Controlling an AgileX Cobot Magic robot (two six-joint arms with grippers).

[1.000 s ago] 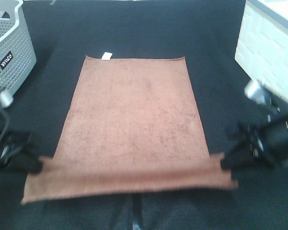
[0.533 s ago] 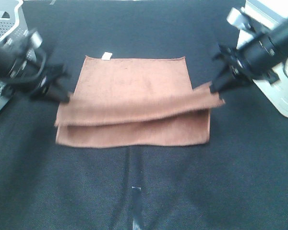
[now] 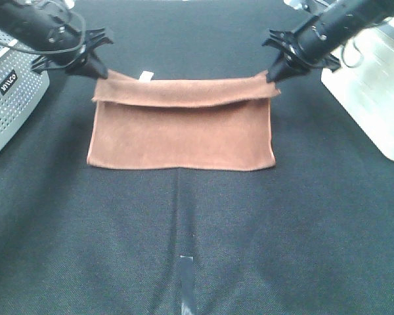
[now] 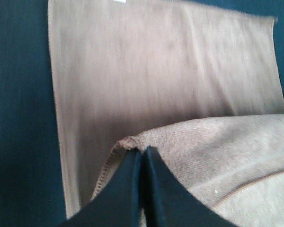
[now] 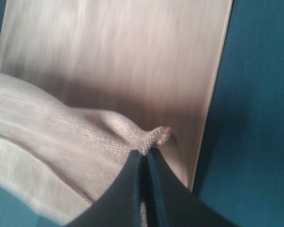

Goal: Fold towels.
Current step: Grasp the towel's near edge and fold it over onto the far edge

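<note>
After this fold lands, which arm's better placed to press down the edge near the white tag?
Left, probably. The left fingers, shut on the towel corner, sit close to the white tag; the right fingers hold the opposite corner.

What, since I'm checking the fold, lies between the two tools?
In the exterior high view, the folded-over edge of the towel spans from the left tool to the right tool, each shut on a corner.

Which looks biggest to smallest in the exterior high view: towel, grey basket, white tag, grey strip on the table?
1. towel
2. grey basket, though the frame edge crops it
3. grey strip
4. white tag
</note>
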